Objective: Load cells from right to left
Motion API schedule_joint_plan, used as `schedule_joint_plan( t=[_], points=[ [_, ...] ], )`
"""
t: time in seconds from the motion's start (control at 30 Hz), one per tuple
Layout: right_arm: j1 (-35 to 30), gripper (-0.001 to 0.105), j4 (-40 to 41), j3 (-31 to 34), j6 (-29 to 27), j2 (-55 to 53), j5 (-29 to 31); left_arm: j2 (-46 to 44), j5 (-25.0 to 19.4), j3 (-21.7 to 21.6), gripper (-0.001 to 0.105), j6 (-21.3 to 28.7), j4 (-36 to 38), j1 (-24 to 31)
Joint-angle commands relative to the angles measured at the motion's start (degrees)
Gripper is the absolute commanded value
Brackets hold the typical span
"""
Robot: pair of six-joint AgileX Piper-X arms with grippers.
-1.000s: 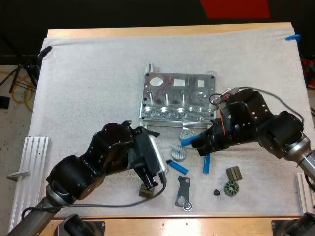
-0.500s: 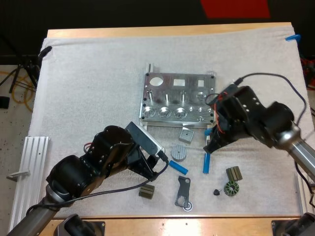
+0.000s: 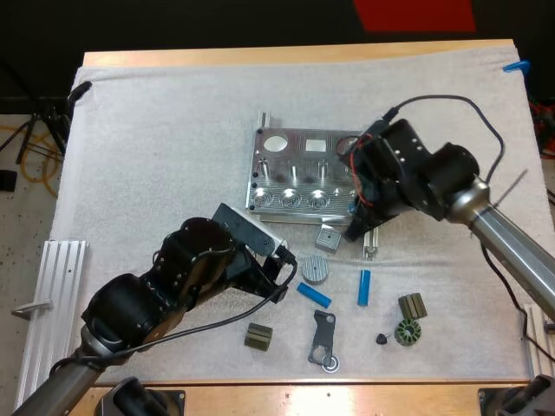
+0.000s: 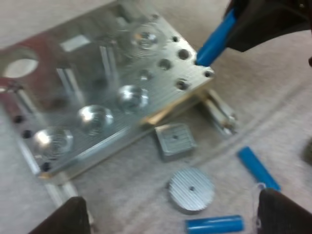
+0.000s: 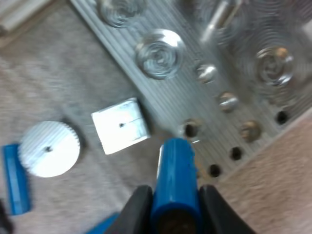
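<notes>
My right gripper is clamped on a blue cell, fingers pressing it from both sides. The cell's free end hangs just over the near right corner of the metal fixture, by the small screw holes, not over a pocket yet. My left gripper is spread wide w/ nothing in it, over the mat near the round ribbed disc and the square grey block. As far as I can tell no pocket holds a cell, so I take this as cell no. 1. It should go in the coiled recess nearest the cell's tip, which I judge to be the rightmost. To do it well, I'd shift further in over the fixture till the cell's axis sits on that recess's ctr. The cell looks tilted in the left wrist view, so I'd bring it upright, then go down slow & straight. If it catches the rim, back off and re-centre, don't push. Release only once it's seated. A spare cell lies just beside the disc, and a second spare cell lies nearer my right side.
</notes>
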Motion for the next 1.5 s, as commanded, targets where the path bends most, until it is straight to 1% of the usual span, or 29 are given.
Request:
schedule_joint_plan(
  t=[0.0, 0.07, 0.2, 0.27, 0.33, 0.47, 0.67, 0.83, 0.9, 0.97, 1.07, 1.47],
  points=[
    [-0.01, 0.0, 1.12, -1.45, -2.37, 0.7, 1.92, -0.41, -2.54, -0.34, 0.069, -0.93, -0.69, -0.39],
    [-0.01, 0.0, 1.67, -2.25, -3.44, 2.3, 4.57, -0.41, -3.59, -0.34, 0.069, -0.93, -0.69, -0.39],
    [-0.01, 0.0, 1.79, -2.28, -5.56, 4.13, 6.94, -0.41, -3.72, -0.34, 0.069, -0.93, -0.69, -0.39],
    [-0.01, 0.0, 1.78, -2.28, -6.88, 5.43, 9.25, -0.41, -3.72, -0.34, 0.069, -0.93, -0.69, -0.39],
    [-0.01, 0.0, 1.56, -2.28, -8.48, 6.19, 10.26, -0.41, -3.72, -0.34, 0.069, -0.93, -0.69, -0.39],
    [-0.01, 0.0, -0.41, -2.28, -9.08, 7.75, 11.89, -0.41, -3.72, -0.34, 0.069, -0.39, -0.69, -0.39],
    [-1.56, 0.0, -2.78, -2.28, -9.4, 9.31, 11.82, -0.41, -3.72, -0.34, 0.069, -0.05, -0.69, -0.39],
    [-3.41, 0.0, -3.02, -2.28, -9.01, 9.97, 11.31, -0.41, -3.72, -0.34, 0.069, -0.05, -0.69, -0.39],
    [-3.7, 0.0, -3.03, -2.28, -9.01, 9.96, 10.57, -0.41, -3.72, -0.34, 0.069, -0.05, -0.69, -0.39],
    [-4.08, 0.0, -3.17, -2.28, -8.53, 9.96, 8.19, -0.41, -3.72, -0.34, 0.069, -0.05, -0.69, -0.39],
    [-4.24, 0.0, -3.07, -2.28, -7.67, 9.96, 6.94, -0.41, -3.72, -0.34, 0.069, -0.05, -0.69, -0.39],
    [-4.64, 0.0, -4.51, -2.28, -7.78, 10.8, 6.95, -0.41, -3.72, -0.34, 0.069, -0.05, -0.69, -0.39]
  ],
)
